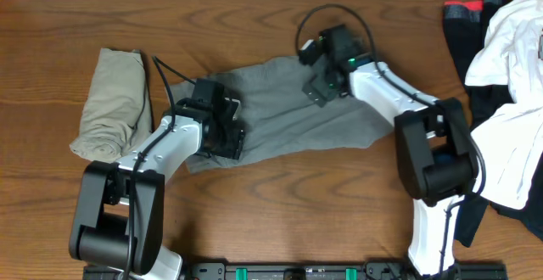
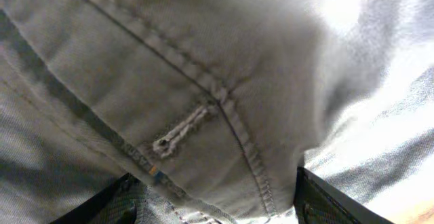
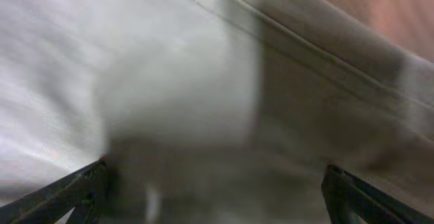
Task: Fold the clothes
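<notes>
1. Khaki shorts [image 1: 110, 102] are seen at the far left of the surface [image 1: 288, 221], already folded into a narrow bundle. They are best left untouched.
2. The left hand [image 1: 225, 134] is set low on the left end of the grey shorts [image 1: 280, 114], which lie slantwise across the middle of the surface. In the left wrist view its fingers [image 2: 115, 200] stand well apart with a stitched seam bunched between them. Whether the cloth is actually pinched cannot be told.
3. The step in hand is judged to be the straightening of the grey pair, already folded once. A firm pinch through both layers at the edge is called for before anything is lifted, so that the top layer alone is not dragged.
4. The right hand [image 1: 325, 83] is placed on the upper right part of the same shorts. In the right wrist view its jaws are spread wide over blurred grey cloth, and nothing is seen to be gripped.
5. The next fold is best made with both ends taken at matching edges, raised just clear of the surface and carried over together. That way the crease is kept straight and no wrinkles are trapped.
6. At the far right a white garment [image 1: 509, 85] and a black garment [image 1: 467, 25] are heaped. The right arm's swing should be kept away from them.
</notes>
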Controlling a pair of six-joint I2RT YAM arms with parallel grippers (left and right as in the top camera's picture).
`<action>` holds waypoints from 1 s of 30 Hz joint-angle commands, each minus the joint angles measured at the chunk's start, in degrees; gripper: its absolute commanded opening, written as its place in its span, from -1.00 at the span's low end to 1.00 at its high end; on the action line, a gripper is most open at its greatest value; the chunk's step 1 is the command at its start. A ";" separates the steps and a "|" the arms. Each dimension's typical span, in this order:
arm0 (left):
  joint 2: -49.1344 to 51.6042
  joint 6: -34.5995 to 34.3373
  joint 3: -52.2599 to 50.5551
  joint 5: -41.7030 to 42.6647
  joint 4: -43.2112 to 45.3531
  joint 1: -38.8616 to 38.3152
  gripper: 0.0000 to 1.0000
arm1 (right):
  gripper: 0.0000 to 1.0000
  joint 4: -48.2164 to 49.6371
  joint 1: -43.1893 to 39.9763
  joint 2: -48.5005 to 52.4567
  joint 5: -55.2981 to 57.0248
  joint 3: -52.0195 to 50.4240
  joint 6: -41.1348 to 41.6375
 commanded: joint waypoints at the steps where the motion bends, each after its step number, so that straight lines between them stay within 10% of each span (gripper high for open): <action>1: 2.60 -0.09 -1.16 -3.61 -1.75 0.13 0.39 | 0.98 -0.48 -6.10 1.16 7.04 -1.07 -4.74; 13: 2.01 -0.09 -0.35 -3.54 -2.45 0.11 0.37 | 0.98 -0.72 -17.38 -0.61 6.25 0.68 7.45; 23: -4.74 -0.31 12.50 3.21 -14.08 0.11 0.38 | 0.92 -8.79 -16.83 -12.52 -28.48 5.55 28.28; 30: -7.13 -0.70 13.29 3.56 -5.38 0.11 -0.06 | 0.20 -15.19 -10.40 -12.76 -25.73 5.27 45.22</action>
